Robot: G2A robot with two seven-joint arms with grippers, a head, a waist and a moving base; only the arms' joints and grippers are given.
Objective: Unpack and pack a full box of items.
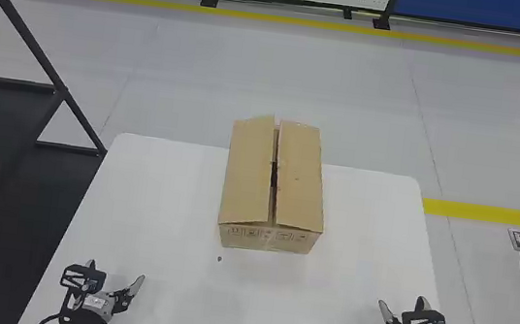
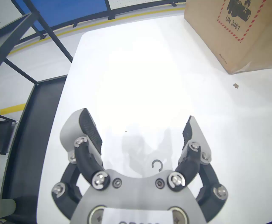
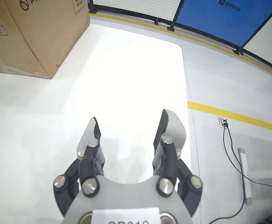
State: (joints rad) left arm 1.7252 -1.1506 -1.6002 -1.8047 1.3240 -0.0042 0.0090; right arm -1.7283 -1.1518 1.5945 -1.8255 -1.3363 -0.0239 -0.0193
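Closed box (image 1: pixel 274 185) on the table (image 1: pixel 153 237), nothing held

The box is sitting at the middle of the white table, toward its far edge, top flaps folded shut. The left gripper (image 2: pixel 137 118) is hanging over the near left corner, fingers apart and holding nothing. The right gripper (image 3: pixel 128 118) is hanging over the near right corner, likewise spread and empty. A small brown scrap (image 2: pixel 235 85) is lying near the box

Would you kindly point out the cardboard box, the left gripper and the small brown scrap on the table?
cardboard box (image 1: pixel 297 181), top view, on a top flap.
left gripper (image 2: pixel 137 114), left wrist view, midway between its open jaws.
brown scrap (image 2: pixel 235 85), left wrist view, on its middle.
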